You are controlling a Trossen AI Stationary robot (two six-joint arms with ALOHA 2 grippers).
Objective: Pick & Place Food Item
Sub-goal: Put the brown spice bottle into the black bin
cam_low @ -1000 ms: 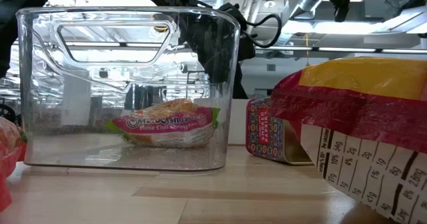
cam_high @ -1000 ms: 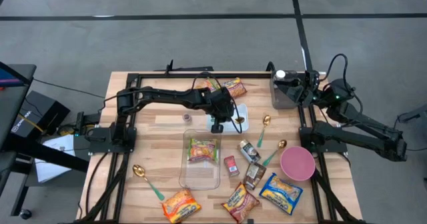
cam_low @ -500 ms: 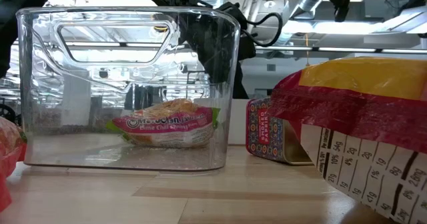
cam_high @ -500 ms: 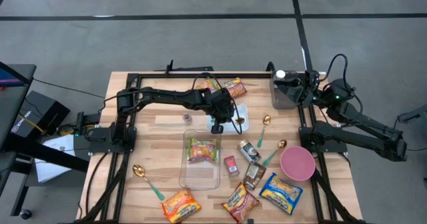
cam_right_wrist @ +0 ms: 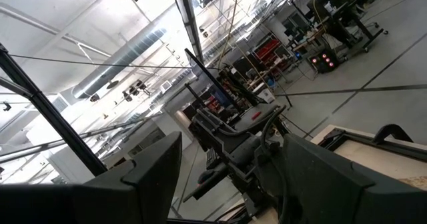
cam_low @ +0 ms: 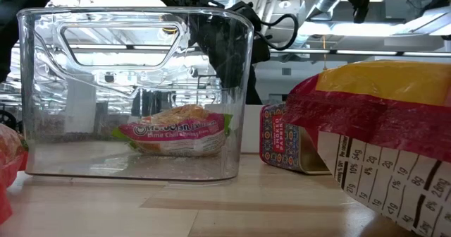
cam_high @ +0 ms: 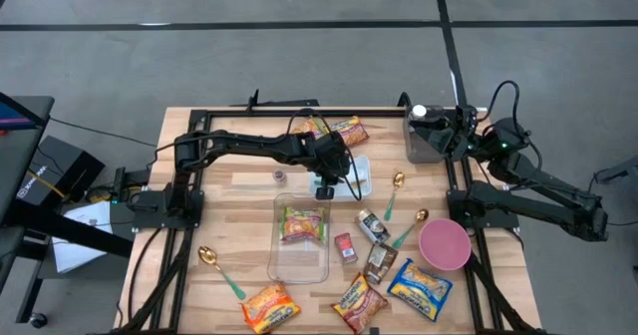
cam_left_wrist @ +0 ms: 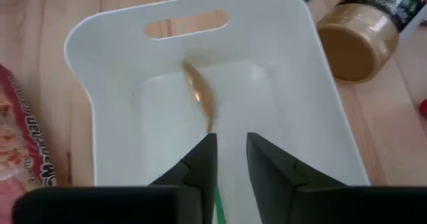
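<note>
Spoon: gold bowl in white tray, green handle being released from left gripper jaws. Right gripper: idling above worktop's far right corner, jaws released.

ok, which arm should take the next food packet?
Left, probably. The left gripper hangs mid-table over the white tray, releasing a spoon, beside the clear bin and packets. The right gripper is parked at the back right corner.
</note>
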